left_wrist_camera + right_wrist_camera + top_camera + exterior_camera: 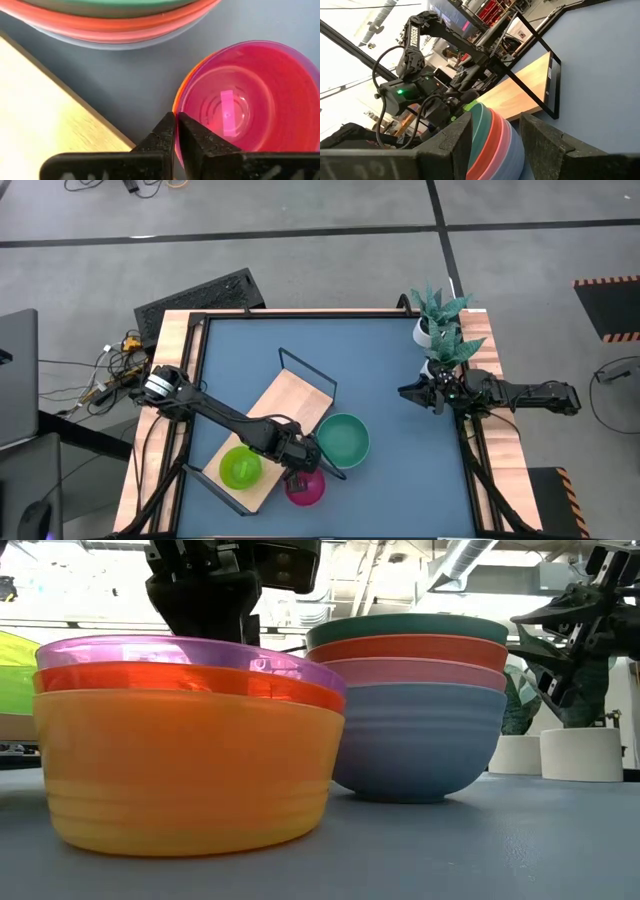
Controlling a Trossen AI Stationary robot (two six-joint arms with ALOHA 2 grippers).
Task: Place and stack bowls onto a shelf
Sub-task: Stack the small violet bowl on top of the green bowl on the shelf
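Left gripper (297, 477), fingers pressed together, hovers over the pink bowl (306, 487) beside the diagonally lying shelf (283, 417).

In the low view, the stack of pink, red and orange plastic bowls (190, 755) hides most of the light-wood shelf board (14, 726) at the left edge. The lime plastic bowl (15, 675) is cut off there too.
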